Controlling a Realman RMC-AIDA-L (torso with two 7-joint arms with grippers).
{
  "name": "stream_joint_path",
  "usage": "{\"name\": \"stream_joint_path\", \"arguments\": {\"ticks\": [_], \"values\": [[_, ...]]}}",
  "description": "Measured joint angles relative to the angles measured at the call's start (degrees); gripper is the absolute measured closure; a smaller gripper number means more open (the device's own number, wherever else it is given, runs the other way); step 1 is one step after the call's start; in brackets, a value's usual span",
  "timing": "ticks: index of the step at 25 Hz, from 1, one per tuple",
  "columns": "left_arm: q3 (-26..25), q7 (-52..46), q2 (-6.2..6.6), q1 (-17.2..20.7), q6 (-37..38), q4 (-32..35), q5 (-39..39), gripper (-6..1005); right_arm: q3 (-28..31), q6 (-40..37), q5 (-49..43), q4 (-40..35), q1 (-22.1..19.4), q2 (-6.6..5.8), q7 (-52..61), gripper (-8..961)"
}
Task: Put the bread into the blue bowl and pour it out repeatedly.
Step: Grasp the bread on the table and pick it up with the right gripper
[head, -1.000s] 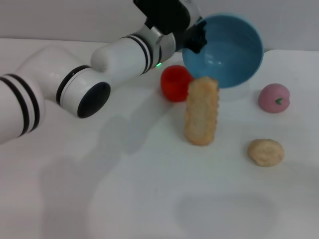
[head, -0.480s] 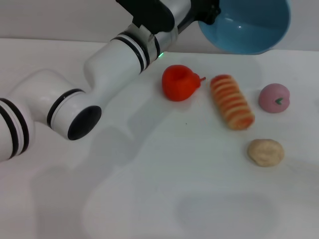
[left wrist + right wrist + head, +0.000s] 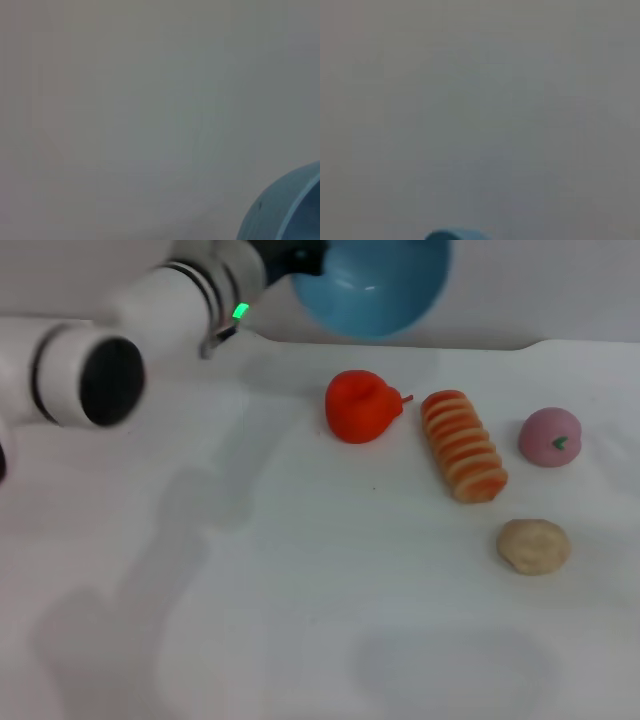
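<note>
The bread (image 3: 463, 445) lies on the white table, striped orange-and-cream face up, right of the middle. The blue bowl (image 3: 372, 282) is held in the air at the back, above the table's far edge, left of the bread. My left gripper (image 3: 312, 254) is shut on the bowl's rim at its left side. A part of the bowl also shows in the left wrist view (image 3: 285, 210), and a sliver of it in the right wrist view (image 3: 455, 234). My right gripper is out of view.
A red-orange fruit with a stem (image 3: 362, 406) sits just left of the bread. A pink peach (image 3: 549, 436) lies to its right. A small round beige lump (image 3: 534, 545) lies in front of the bread. My left arm (image 3: 90, 370) spans the back left.
The bread fell out of the tilted bowl and now lies stripes up on the table. My left arm has lifted the bowl and swung it to the left.
</note>
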Motion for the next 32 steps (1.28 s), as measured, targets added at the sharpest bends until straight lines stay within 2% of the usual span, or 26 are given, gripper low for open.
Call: {"name": "stream_joint_path", "arguments": {"ticks": [4,10,13,16,18,21,24,27,32], "values": [[-8.38,0.60,0.30,0.30,-11.08,1.47,0.16,987,0.00,2.93,-9.90,-6.22,2.93,-0.45,7.84,467],[-22.46,5.51,1.19,-1.33,-32.35,2.25,0.29,987,0.00,6.36,-35.46,-21.05,7.45,-0.10,31.08,467],[-26.73,7.50,1.80,-2.17,-41.08,2.54,0.35,987,-0.96,5.98,-46.14,-25.74,10.06,-0.06,41.02,467],[-28.03,7.62,2.90,-3.19,-48.94,2.72,1.72,987,-3.83,5.50,-54.32,-28.20,12.63,-0.24,49.77,466],[-28.99,7.04,3.01,-4.02,-53.80,2.80,4.57,988,-5.94,5.22,-58.18,-28.77,14.21,-0.47,53.50,467],[-30.40,5.45,2.44,-5.39,-60.50,3.17,10.27,988,-8.65,5.00,-63.36,-28.90,16.58,-0.54,57.15,470],[-30.77,3.97,1.42,-6.43,-63.96,3.56,14.86,988,-10.88,6.15,-69.20,-28.48,18.80,-0.23,60.70,473],[-30.66,3.87,0.60,-6.46,-65.43,4.64,15.96,988,-13.53,8.95,-72.54,-26.54,20.18,0.25,62.18,475],[-30.74,3.78,0.45,-6.71,-68.20,5.71,15.86,988,-16.55,15.54,-72.45,-20.27,21.96,0.57,62.38,480]]}}
